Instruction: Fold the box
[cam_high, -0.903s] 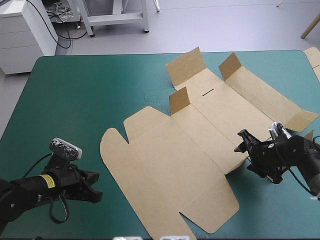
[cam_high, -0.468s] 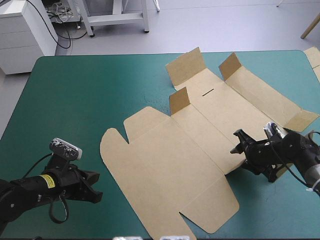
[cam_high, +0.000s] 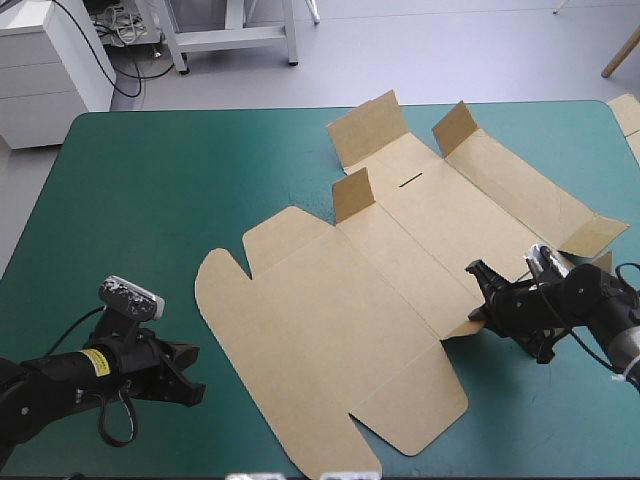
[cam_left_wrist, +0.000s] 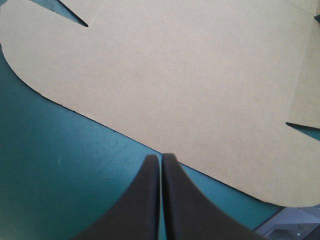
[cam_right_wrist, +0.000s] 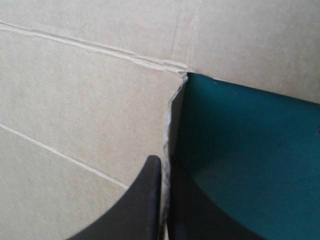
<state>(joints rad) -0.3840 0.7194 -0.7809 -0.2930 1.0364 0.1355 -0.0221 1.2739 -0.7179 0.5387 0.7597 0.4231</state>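
Observation:
The brown box (cam_high: 340, 320) lies as a cut sheet across the middle and right of the teal-green table, mostly flat. Three small flaps (cam_high: 352, 193) near its far end stand up. My right gripper (cam_high: 478, 303) is at the sheet's right-hand edge, shut on the box. In the right wrist view the board's edge (cam_right_wrist: 170, 120) runs between the black fingers of the right gripper (cam_right_wrist: 164, 167) and is slightly lifted. My left gripper (cam_high: 192, 378) rests shut near the front left of the table. It stops just short of the rounded lid flap (cam_left_wrist: 190, 75), and nothing sits between the left gripper's (cam_left_wrist: 161, 159) fingers.
More brown board (cam_high: 626, 113) shows at the table's far right edge. Bare teal-green cover (cam_high: 170, 190) stretches over the far left. The table's front edge lies close behind both arms.
My right gripper moved in from the right and shut on the box's edge. The whole sheet slid a little to the left. The left arm stayed still.

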